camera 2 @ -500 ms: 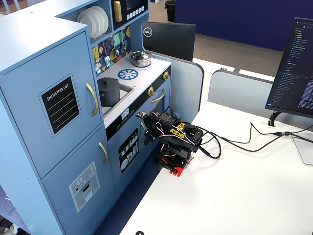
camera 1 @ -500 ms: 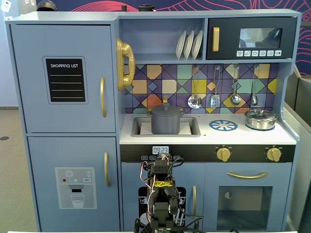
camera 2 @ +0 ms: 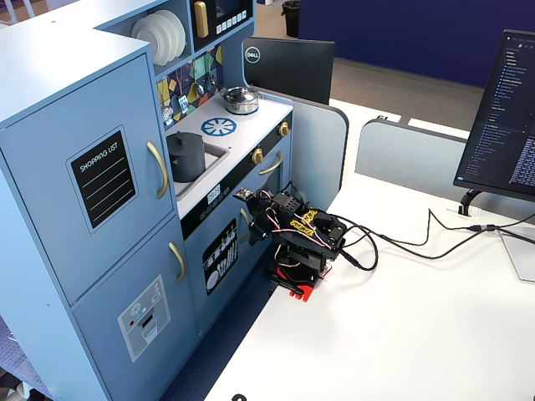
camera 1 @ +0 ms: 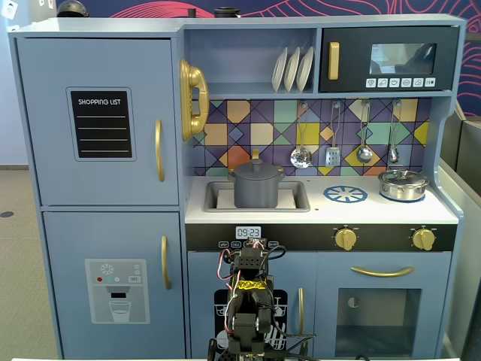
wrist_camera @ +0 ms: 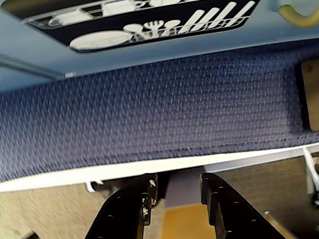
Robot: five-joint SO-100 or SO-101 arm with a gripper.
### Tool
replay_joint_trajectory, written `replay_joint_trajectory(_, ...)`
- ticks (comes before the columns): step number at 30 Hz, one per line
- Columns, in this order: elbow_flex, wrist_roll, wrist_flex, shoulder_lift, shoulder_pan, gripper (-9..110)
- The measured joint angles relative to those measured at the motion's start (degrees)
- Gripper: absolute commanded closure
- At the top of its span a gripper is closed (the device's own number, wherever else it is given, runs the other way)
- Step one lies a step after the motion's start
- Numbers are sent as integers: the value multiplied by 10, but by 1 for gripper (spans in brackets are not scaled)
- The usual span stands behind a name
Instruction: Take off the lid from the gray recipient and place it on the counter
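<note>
The gray recipient [camera 1: 258, 192] stands in the sink recess of the white counter [camera 1: 376, 212], with the dark gray lid [camera 1: 255, 168] closed on top of it. Both fixed views show this; in the angled one the lid [camera 2: 185, 138] sits on the recipient [camera 2: 186, 159] left of the counter's [camera 2: 252, 121] blue burner ring. My arm [camera 1: 248, 301] is folded low on the white table in front of the kitchen, far below the pot. In the wrist view my gripper [wrist_camera: 178, 183] is open and empty, above the table edge and blue carpet.
A shiny silver pot [camera 1: 403, 184] sits at the counter's right end. Ladles and a spatula [camera 1: 333, 154] hang above the counter. Cables [camera 2: 401, 242] run across the table from the arm [camera 2: 299, 242] toward a monitor [camera 2: 506, 117]. The dishwasher door print [wrist_camera: 139, 22] faces the gripper.
</note>
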Motion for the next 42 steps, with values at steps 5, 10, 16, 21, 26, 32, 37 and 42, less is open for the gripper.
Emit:
replay_joint_trajectory(5, -53, 12, -56, -25, 19, 102)
replay_joint_trajectory(10, -201, 13, -226, -98, 20, 102)
replay_joint_trajectory(16, -331, 7, -461, -186, 20, 87)
replay_joint_trajectory(21, -383, 7, -584, -235, 10, 79)
replay_joint_trajectory(26, -403, -4, -633, -274, 3, 80)
replay_joint_trajectory(32, -422, -16, -671, -328, 3, 82)
replay_joint_trajectory(37, -440, -16, -697, -375, 4, 83)
replay_joint_trajectory(42, -474, -17, -715, -434, 4, 84)
